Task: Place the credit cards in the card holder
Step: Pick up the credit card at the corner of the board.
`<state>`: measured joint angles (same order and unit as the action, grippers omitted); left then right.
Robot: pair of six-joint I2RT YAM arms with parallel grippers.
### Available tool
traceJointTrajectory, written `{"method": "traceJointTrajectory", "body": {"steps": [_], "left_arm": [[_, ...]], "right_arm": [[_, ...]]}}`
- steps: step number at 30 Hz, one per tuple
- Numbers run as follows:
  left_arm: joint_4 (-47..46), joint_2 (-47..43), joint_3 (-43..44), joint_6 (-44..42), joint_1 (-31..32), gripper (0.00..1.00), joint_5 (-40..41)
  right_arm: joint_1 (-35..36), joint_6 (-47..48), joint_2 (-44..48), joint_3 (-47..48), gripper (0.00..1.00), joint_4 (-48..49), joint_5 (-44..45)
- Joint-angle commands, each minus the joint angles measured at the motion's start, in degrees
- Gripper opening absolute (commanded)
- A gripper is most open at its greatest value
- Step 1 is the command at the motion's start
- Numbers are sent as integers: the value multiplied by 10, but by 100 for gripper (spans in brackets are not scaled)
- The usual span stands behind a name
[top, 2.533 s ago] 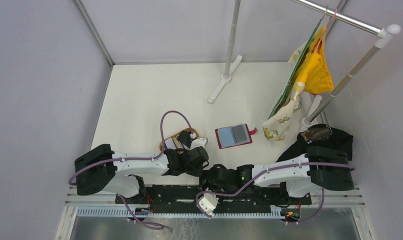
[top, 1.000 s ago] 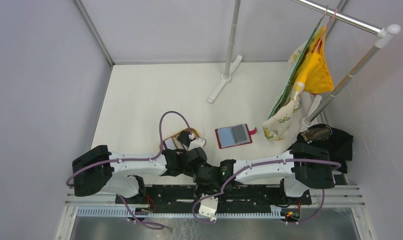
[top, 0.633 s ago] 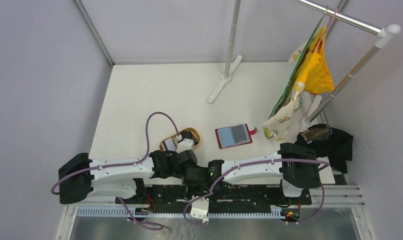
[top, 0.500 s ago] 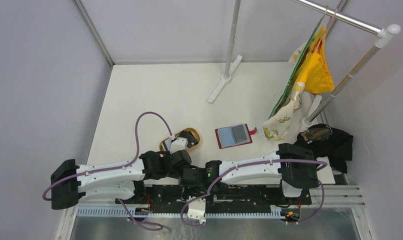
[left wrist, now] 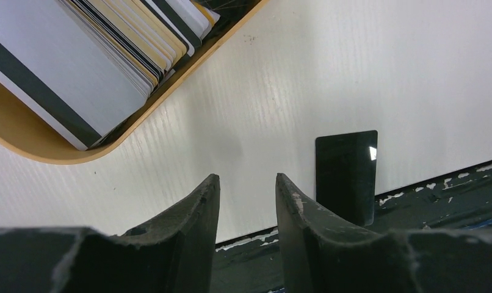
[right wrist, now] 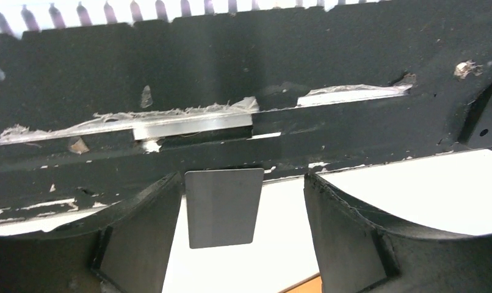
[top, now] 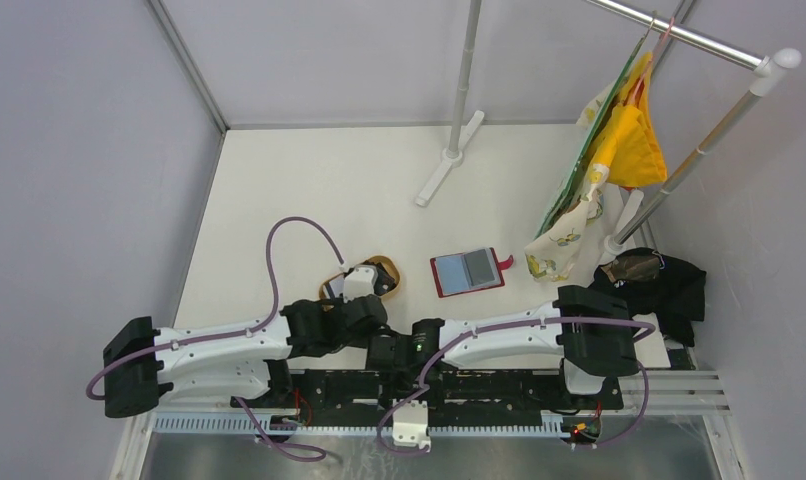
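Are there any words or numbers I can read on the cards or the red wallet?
No text can be read anywhere.
The stack of cards in the wooden tray: only stripes, no print.
The black card: blank, just a glint.
The red card holder: too small to tell.

Pale lilac-grey walls (top: 79, 150) enclose the white table (top: 309, 180), where a metal clothes rack (top: 466, 80) stands well beyond the left claw (left wrist: 246, 183), with yellow and patterned cloths (top: 634, 145) hanging far to its right above a black cloth (top: 684, 282).
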<state>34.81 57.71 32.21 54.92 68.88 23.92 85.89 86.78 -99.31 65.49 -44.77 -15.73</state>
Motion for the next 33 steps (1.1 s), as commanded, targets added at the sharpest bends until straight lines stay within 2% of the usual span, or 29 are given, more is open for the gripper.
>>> {"method": "traceJointTrajectory", "body": {"steps": [1, 5, 12, 26, 33], "left_arm": [[28, -12, 39, 31, 4, 47, 63], [75, -45, 47, 50, -3, 53, 105], [89, -48, 45, 51, -13, 56, 118], [89, -87, 45, 43, -17, 56, 131], [97, -106, 44, 40, -17, 56, 134]], "right_arm": [[-19, 61, 23, -7, 79, -30, -9], [-20, 80, 11, -11, 80, -39, -3], [-34, 94, -14, 1, 80, -40, 21], [-42, 90, -84, 60, 77, -86, 20], [-45, 59, -105, 92, 76, -97, 6]]}}
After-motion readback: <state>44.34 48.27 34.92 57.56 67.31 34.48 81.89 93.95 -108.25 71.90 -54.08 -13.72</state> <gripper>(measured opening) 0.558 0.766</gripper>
